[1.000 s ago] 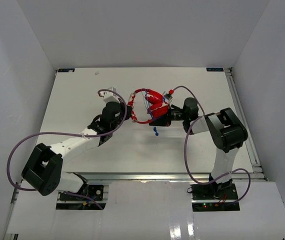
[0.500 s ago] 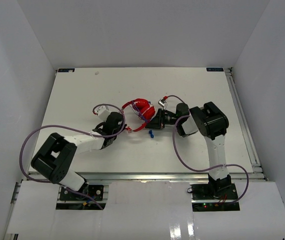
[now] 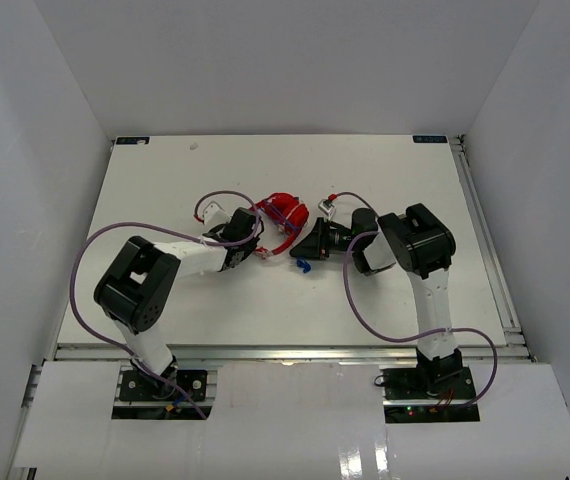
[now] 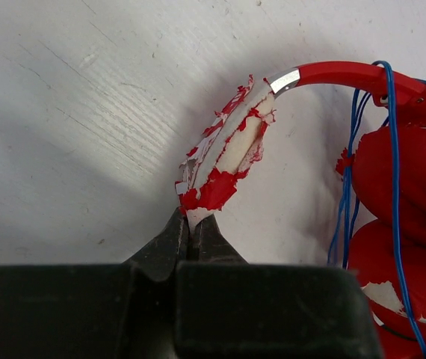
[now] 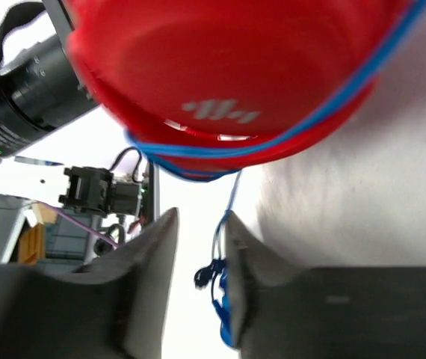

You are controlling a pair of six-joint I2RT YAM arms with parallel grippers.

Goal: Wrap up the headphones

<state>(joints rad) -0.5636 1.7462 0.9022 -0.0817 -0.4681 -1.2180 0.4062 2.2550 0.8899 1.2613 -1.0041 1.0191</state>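
Now the white counter (image 3: 165, 180) carries the whole bundle, which a second ago hung lifted between the two arms. Both arms have since folded low and inward, the left elbow swinging well toward the centre, the right forearm dropping flat.

The headphones (image 3: 287, 210) lie mid-counter between the two wrists, earcups (image 5: 220, 75) stacked and closer together than before, when the band was spread open. The headband (image 4: 232, 146), its red coating flaking off white, curves from the cups down to the left end effector (image 4: 193, 228), whose jaws are pressed together on the band's tip.

The cable (image 4: 351, 172) shows as several blue turns across the cups, so most of the winding looks done. One loose strand drops past the cups into the gap of the right end effector (image 5: 198, 243).

That right end effector has just changed: its jaws, closed a second ago, now stand spread, with the strand slack between them and nothing pinched. This reads as a release after the last turn.

The plug (image 3: 305, 266) rests on the counter just beside the right wrist, its short tail seemingly untucked; securing it is probably what remains.
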